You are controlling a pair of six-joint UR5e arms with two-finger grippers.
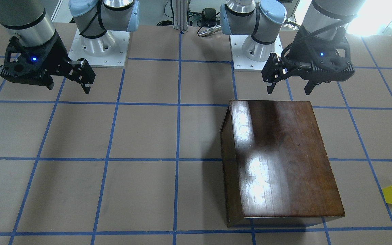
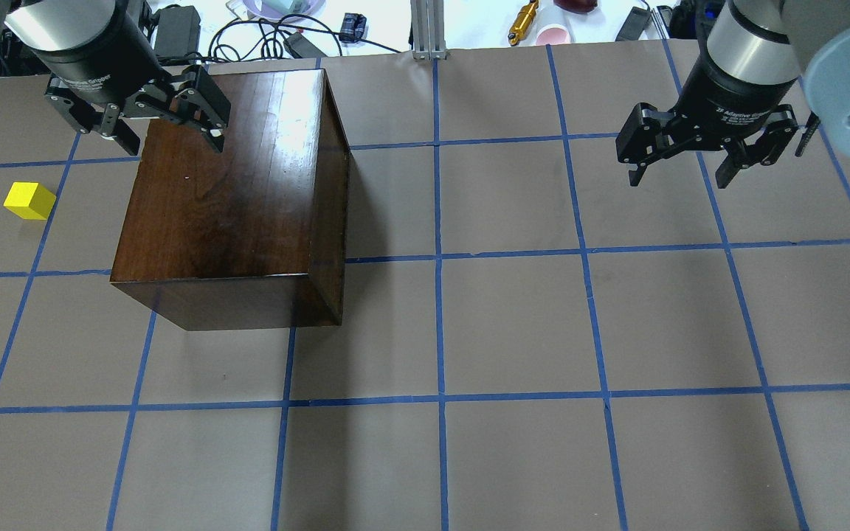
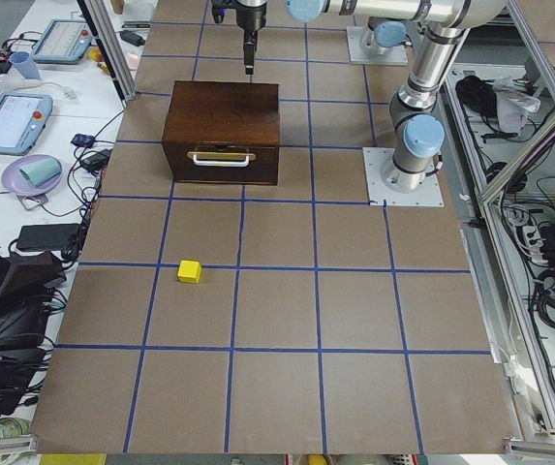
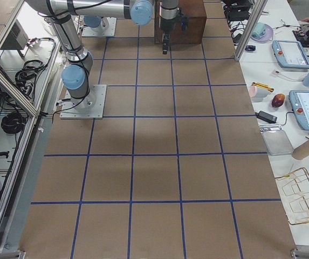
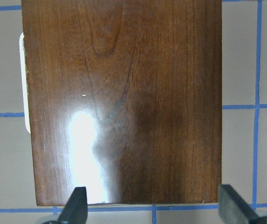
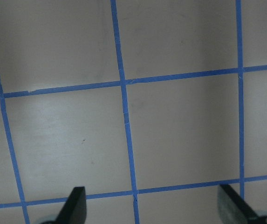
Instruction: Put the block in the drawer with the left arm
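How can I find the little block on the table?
Find the big shiny dark-brown wooden box on the brown table with blue tape lines. Out from the side with its white handle sits the block, alone. It is the only bright yellow thing on the table, a small cube.

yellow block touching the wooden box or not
Apart. The overhead view shows the yellow block sitting alone, with a clear strip of bare table between it and the wooden box. The exterior left view shows the same gap.

The block (image 3: 190, 271) sits well apart from the shut drawer (image 3: 221, 170).
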